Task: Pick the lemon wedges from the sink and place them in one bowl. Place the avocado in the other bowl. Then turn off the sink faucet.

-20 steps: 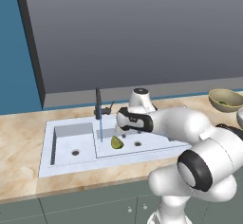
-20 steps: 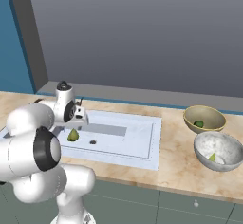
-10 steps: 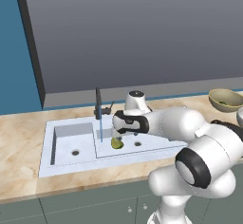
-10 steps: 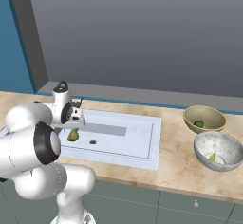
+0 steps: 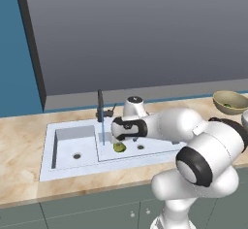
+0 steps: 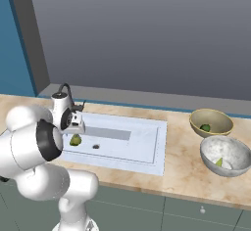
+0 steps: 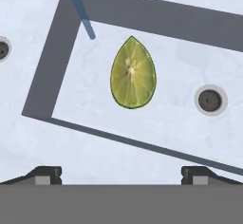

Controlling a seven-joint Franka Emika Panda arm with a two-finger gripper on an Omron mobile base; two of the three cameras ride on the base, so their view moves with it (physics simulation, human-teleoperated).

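Note:
One lemon wedge (image 7: pixel 133 73), yellow-green and pointed, lies flat on the floor of the sink's (image 5: pixel 72 169) longer basin, beside the drain hole (image 7: pixel 210 99). My gripper (image 7: pixel 121 175) hangs open straight above it, fingertips (image 7: pixel 47 174) spread wide with nothing between them. From the base views the hand (image 5: pixel 125 128) hovers just over the wedge (image 5: pixel 119 147) (image 6: pixel 75 140). The dark faucet (image 5: pixel 100 106) stands behind the sink, and a thin blue stream of water (image 5: pixel 103 132) runs from it. The avocado (image 6: pixel 206 127) sits in the olive bowl (image 6: pixel 211 121). A small pale wedge (image 6: pixel 219 162) lies in the grey bowl (image 6: pixel 226 155).
Both bowls stand on the marble counter (image 6: pixel 181 176) to the right of the sink (image 6: pixel 152 161). The small square basin (image 5: pixel 72 148) lies left of the stream. A grey wall rises behind the counter.
My hand has shifted left and slightly lower over the sink, closing in above the wedge. Its jaws stayed open, and the wedge has not moved.

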